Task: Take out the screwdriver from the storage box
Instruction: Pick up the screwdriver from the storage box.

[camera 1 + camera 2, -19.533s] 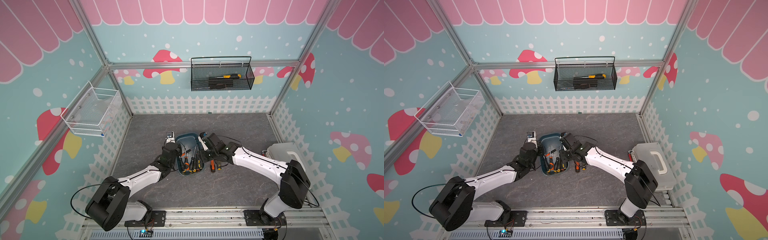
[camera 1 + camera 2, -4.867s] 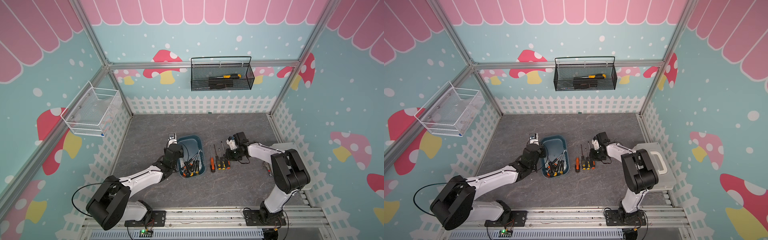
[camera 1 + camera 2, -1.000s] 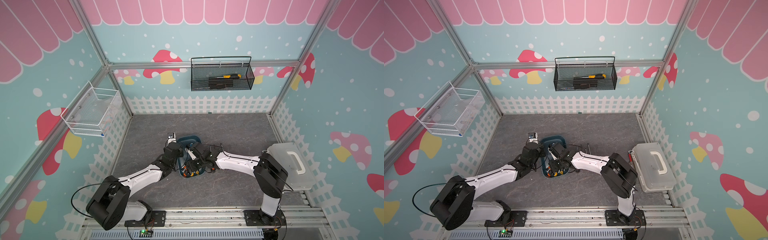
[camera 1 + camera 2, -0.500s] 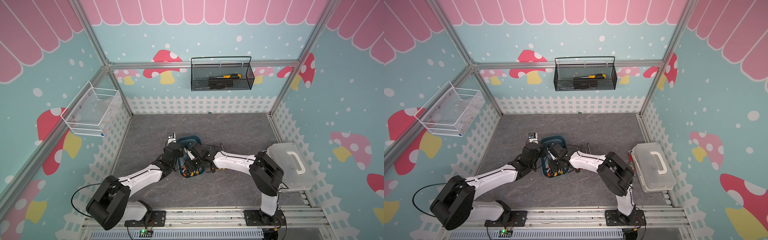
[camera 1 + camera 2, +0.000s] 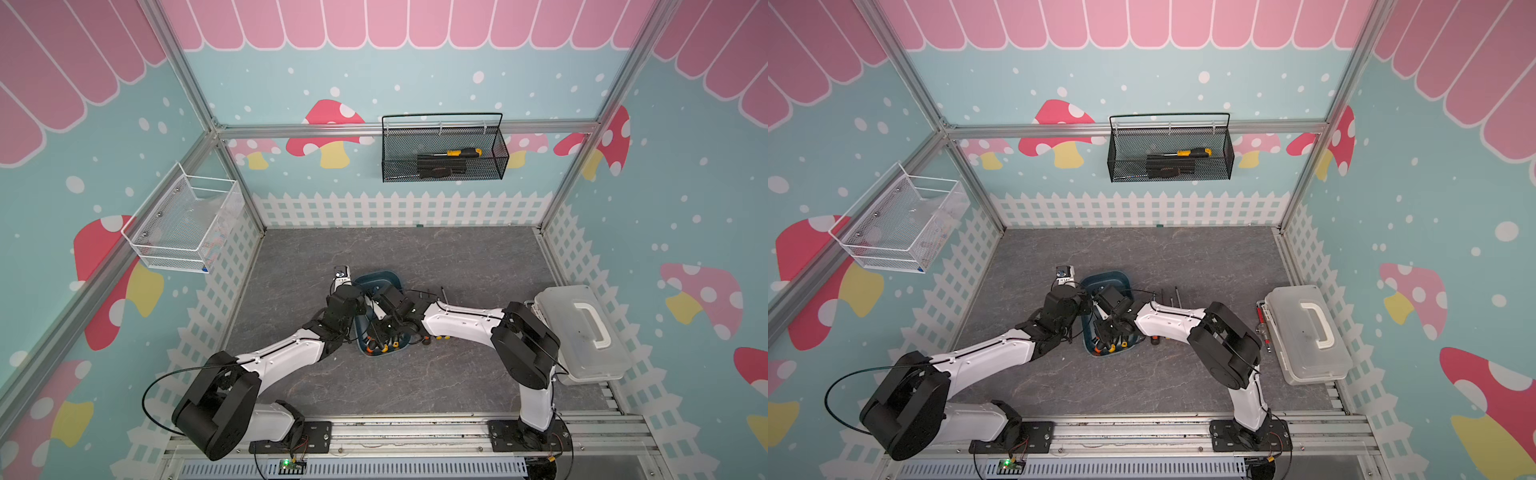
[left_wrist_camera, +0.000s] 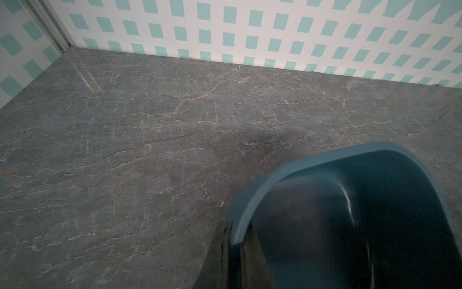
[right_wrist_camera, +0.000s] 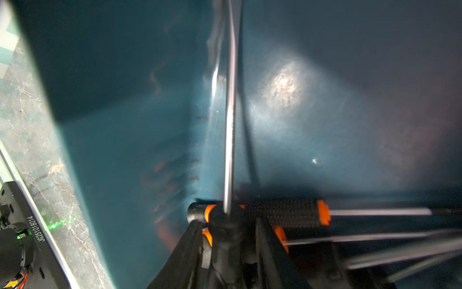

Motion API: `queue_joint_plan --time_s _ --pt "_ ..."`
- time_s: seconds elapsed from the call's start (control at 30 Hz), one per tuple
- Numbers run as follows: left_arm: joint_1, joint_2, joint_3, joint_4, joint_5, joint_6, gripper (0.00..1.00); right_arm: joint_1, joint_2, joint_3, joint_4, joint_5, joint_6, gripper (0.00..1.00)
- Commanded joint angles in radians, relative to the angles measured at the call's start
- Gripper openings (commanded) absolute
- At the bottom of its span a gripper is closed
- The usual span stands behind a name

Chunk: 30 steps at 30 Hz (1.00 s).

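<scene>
My left fingers (image 6: 220,250) pinch the storage box (image 6: 262,185) rim. My right fingers (image 7: 185,250) stand narrow astride one screwdriver (image 7: 230,125) inside; clamping cannot be confirmed. Lift-out is outstanding. At the box's 3 o'clock, several screwdrivers (image 5: 1155,340) lie on the bench (image 5: 1142,257); others sit inside.

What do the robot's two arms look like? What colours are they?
Both arms look alike: the left arm and right arm have smooth white shells between chunky, rounded black joints. A thin black cable loops out by the left arm's base. Each ends in a matte black gripper, the left gripper and right gripper.
</scene>
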Motion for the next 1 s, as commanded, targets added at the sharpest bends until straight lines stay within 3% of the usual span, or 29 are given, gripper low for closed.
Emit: queue_joint_plan --time_s 0.0,0.23,0.57,0.97 --pt "0.0 -0.022 -0.007 0.013 0.003 0.0 0.0 0.006 0.032 0.003 -0.034 0.006 -0.006 0.36" --pt "0.004 -0.028 -0.003 0.005 0.004 0.003 0.0 0.006 0.033 0.003 -0.04 0.009 -0.007 0.19" --pt "0.011 -0.025 0.001 -0.001 0.007 0.006 0.0 0.006 -0.031 -0.026 -0.003 0.008 -0.013 0.04" --pt "0.013 -0.018 0.01 -0.003 0.011 0.011 0.0 -0.007 -0.232 -0.113 0.028 -0.003 0.012 0.0"
